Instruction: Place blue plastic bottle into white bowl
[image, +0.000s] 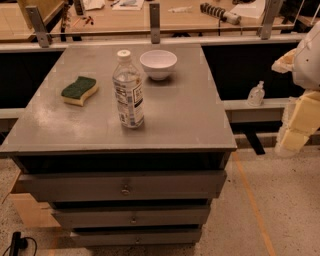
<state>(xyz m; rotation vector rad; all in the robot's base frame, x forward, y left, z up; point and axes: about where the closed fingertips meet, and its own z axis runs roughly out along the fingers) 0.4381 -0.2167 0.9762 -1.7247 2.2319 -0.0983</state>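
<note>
Waiting to begin: past the sponge (79, 90) at 9 o'clock, the blue plastic bottle (128, 90) stands upright mid-cabinet (190, 115), the white bowl (158, 64) is empty at its 1 o'clock, and the gripper (297, 125) hangs well apart at 3 o'clock; whether it is open, I cannot tell

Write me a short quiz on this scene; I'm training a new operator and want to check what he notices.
1. True or false: the bottle stands upright on the cabinet top.
2. Which lies nearest the bowl? A) sponge B) bottle C) pincer
3. Fill in: in the picture, the pincer hangs beyond the ____ edge of the cabinet top.

Key: 1 true; 2 B; 3 right.
</note>
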